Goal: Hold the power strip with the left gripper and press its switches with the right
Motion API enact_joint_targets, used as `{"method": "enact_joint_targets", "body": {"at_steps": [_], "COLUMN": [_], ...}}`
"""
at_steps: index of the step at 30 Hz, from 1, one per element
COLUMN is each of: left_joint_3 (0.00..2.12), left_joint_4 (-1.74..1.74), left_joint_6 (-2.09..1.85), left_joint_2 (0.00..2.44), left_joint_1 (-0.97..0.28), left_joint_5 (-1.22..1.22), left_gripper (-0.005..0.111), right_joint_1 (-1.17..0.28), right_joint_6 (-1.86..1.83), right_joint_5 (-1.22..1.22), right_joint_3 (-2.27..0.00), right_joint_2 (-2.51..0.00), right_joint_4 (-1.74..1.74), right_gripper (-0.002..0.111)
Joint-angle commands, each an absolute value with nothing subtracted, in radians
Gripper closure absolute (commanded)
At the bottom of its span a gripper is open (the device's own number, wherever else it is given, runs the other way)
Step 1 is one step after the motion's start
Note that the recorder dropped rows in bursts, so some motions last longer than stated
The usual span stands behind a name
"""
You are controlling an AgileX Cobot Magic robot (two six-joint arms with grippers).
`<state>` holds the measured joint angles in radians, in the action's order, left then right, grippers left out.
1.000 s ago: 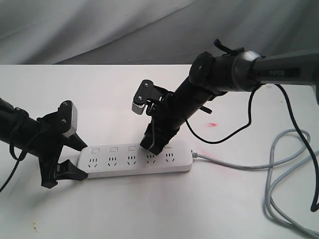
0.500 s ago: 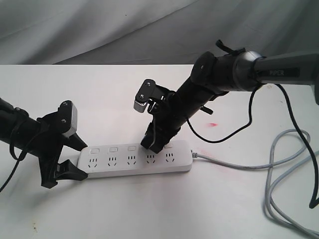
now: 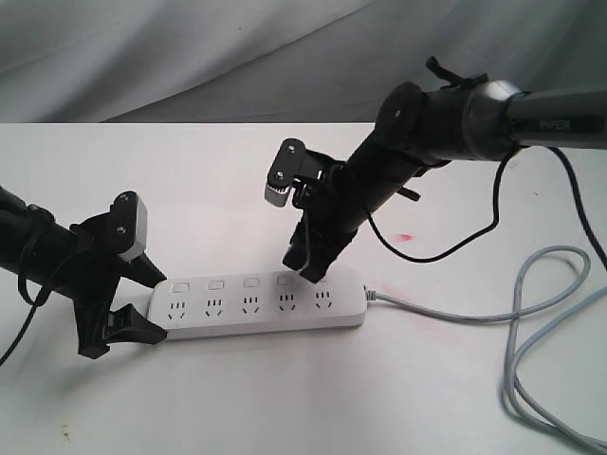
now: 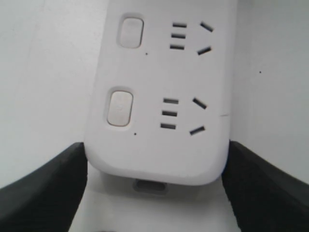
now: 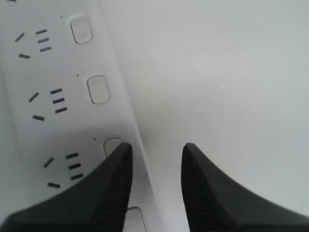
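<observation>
Right arm [image 3: 446, 118] has lifted and swung a bit toward the cable end since a second ago. Its claw was planted on the fourth button and now sits higher, over the strip's back edge near the fourth and fifth.

Biggest to smallest: white table [image 3: 190, 408] with a grey cloth backdrop [image 3: 190, 57] behind it. The power strip [image 3: 256, 318] lies flat near the middle of the table, sockets up, and its grey cable [image 3: 517, 327] runs off the right end and loops near the table's right side.

The left gripper [image 3: 159, 305] is clamped across the strip's left end. In the left wrist view one black finger [image 4: 43, 188] sits against each long edge, so it's pinching the strip.

The right gripper [image 3: 305, 270] points down with a narrow gap between its fingers [image 5: 108, 193] and nothing in it. One tip is over the strip's edge beside a button, the other over bare table. Can't tell if it's touching the plastic — looks just clear.

The switches [image 3: 215, 284] form a row of five along the back edge. There's a small red mark [image 3: 406, 236] on the table behind the strip.
</observation>
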<state>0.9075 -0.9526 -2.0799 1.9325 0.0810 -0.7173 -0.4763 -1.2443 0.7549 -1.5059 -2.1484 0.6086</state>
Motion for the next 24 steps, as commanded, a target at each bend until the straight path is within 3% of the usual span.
{"method": "enact_joint_targets", "body": {"at_steps": [1,24], "left_joint_3": [0.912,0.912], "left_joint_4": [-0.956,-0.956], "left_joint_6": [-2.077,-2.077], "left_joint_2": [1.933,1.933], "left_joint_1": [0.082,0.082], "left_joint_5": [-0.730,-0.730], "left_gripper": [0.046,0.046], "right_joint_1": [-0.455,-0.419], "right_joint_6": [-1.256,-1.252], "right_joint_5": [0.787,0.820], "right_joint_3": [-1.503,-1.501], "right_joint_2": [-2.099,-2.147], "right_joint_4": [0.572,0.555], "right_gripper": [0.076,0.076]}}
